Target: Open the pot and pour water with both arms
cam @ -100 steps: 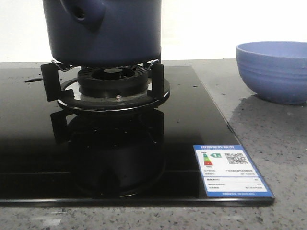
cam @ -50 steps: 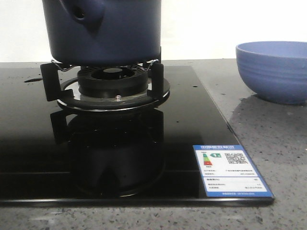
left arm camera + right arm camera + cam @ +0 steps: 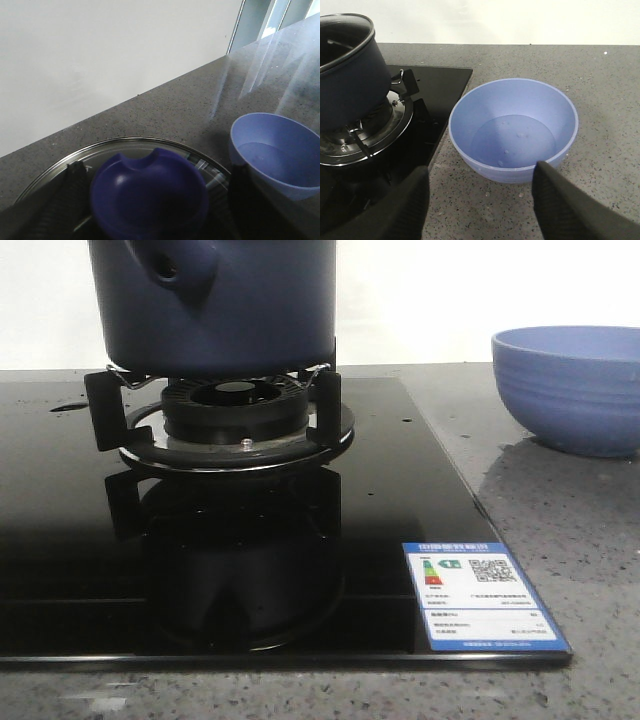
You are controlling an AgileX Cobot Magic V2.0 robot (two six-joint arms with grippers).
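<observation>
Sitting on the burner, the pot stays lidded; left fingers straddle its knob, right jaws spread.

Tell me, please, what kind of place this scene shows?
Most likely a kitchen counter, real or mock-up. A dark blue pot stands on a gas burner set in a black glass hob that carries an energy label; beside it, a blue bowl stands on the speckled stone worktop.

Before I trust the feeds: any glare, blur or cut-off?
Front view: pot cropped at top, mirrored in the glossy cooktop. Left wrist view: lid knob blurred; window streaks on the counter. Right wrist view: bowl sharp.
</observation>
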